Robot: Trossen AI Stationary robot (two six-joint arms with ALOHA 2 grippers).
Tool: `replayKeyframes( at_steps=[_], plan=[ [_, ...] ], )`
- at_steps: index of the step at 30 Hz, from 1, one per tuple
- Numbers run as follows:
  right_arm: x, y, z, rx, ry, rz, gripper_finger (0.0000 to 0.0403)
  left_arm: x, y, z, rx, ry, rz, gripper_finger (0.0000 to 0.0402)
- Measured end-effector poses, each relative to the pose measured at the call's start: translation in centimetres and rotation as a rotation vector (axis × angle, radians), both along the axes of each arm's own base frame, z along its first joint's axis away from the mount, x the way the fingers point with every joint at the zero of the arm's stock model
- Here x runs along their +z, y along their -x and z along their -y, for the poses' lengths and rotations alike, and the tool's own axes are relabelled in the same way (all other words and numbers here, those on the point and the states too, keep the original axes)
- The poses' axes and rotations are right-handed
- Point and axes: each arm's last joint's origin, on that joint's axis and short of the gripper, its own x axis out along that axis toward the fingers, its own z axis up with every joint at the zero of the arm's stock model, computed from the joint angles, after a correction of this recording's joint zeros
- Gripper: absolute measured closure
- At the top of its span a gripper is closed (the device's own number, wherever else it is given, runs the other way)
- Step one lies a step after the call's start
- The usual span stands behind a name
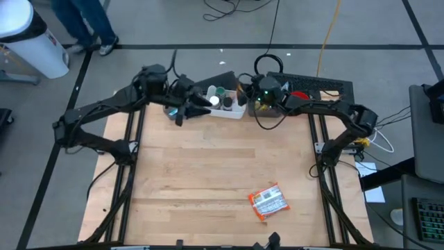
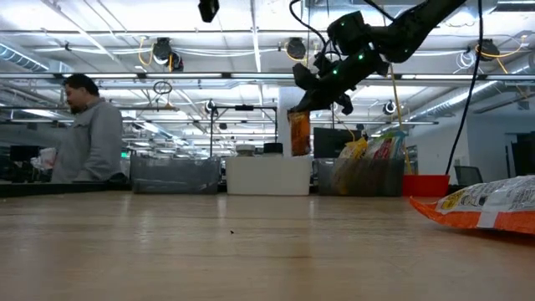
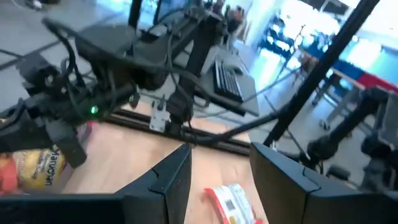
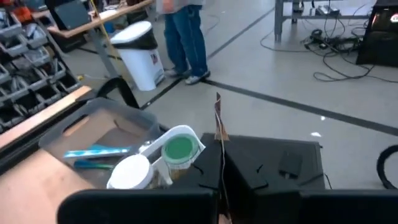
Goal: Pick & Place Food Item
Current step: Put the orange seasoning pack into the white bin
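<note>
My right gripper (image 2: 299, 107) is pressed together on the top seam of a small orange snack bag (image 2: 298, 134), which hangs upright in the air at the far edge of the table (image 1: 208, 173), over the white bin (image 1: 229, 110) of containers. It dangles limp, so I judge it light, soft and crinkly, with a slick film that could slip; the flat sealed edge is the right place to pinch, since the puffed body would only crush. My left gripper (image 3: 217, 180) hovers just beside the bin, fingers spread and empty. A second, larger orange packet (image 1: 268, 202) lies flat near the front of the table.
</note>
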Motion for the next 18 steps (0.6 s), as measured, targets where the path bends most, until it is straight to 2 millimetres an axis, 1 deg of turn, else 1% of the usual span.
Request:
replayKeyframes(
  at_steps=[4, 8, 13, 18],
  plan=[
    [-1.7, -1.1, 0.2, -0.001, -0.027, 0.005, 0.0403, -1.0, 0.8, 0.4, 0.018, 0.044, 0.04, 0.0233],
    [-3.0, -2.0, -0.2, -0.048, -0.022, -0.012, 0.0403, -1.7, 1.3, 0.6, 0.024, 0.091, 0.041, 0.0233],
    [-3.4, -2.6, -1.2, -0.061, 0.02, -0.069, 0.0403, -2.0, 1.5, 0.7, 0.026, 0.11, 0.03, 0.0233],
    [-3.7, -2.7, -1.8, -0.096, 0.049, -0.116, 0.0403, -2.1, 1.5, 0.7, 0.025, 0.106, 0.03, 0.0233]
  ],
)
